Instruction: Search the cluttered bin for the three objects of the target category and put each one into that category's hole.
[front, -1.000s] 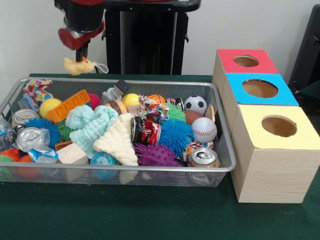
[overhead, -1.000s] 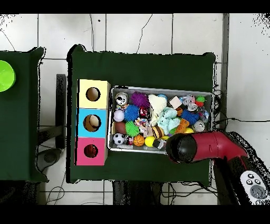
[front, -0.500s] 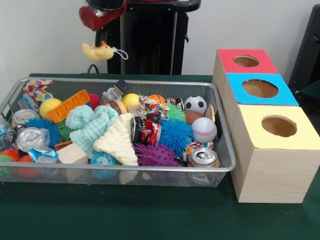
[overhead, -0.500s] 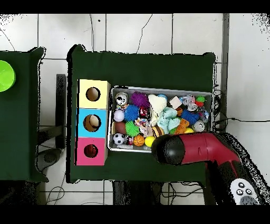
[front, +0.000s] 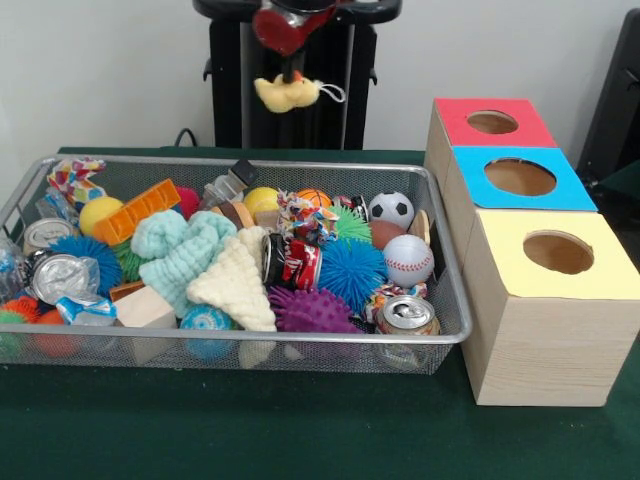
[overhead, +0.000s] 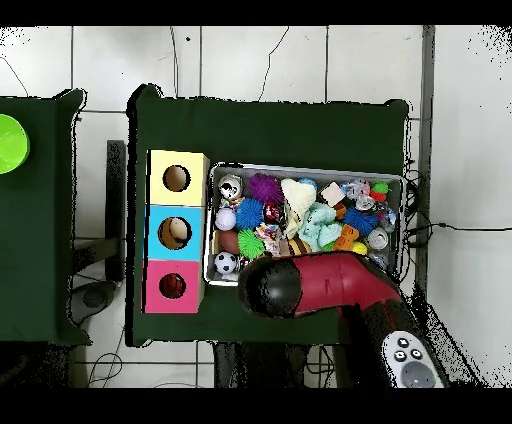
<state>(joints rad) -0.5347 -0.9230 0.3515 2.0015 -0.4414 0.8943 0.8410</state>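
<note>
Carrying a yellow plush duck (front: 285, 93) above the wire bin (front: 445, 335), our gripper (front: 289, 70) is clamped on it.
In the bin we see balls, cans and knit cloths; beside it stand red (front: 492, 122), blue (front: 519, 177) and yellow (front: 558, 252) holes.

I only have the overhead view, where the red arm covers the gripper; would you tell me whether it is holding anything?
Observer: Yes. In the front view the gripper is shut on a yellow plush toy, which hangs below it.
Operator: Thank you. Is the toy clear of the bin?
Observer: It is. It hangs well above the bin's rim and touches none of the clutter.
Operator: Does anything dangle from it that might snag?
Observer: A thin white cord loop sticks out from one side of the toy, but it too is high above the bin.
</note>
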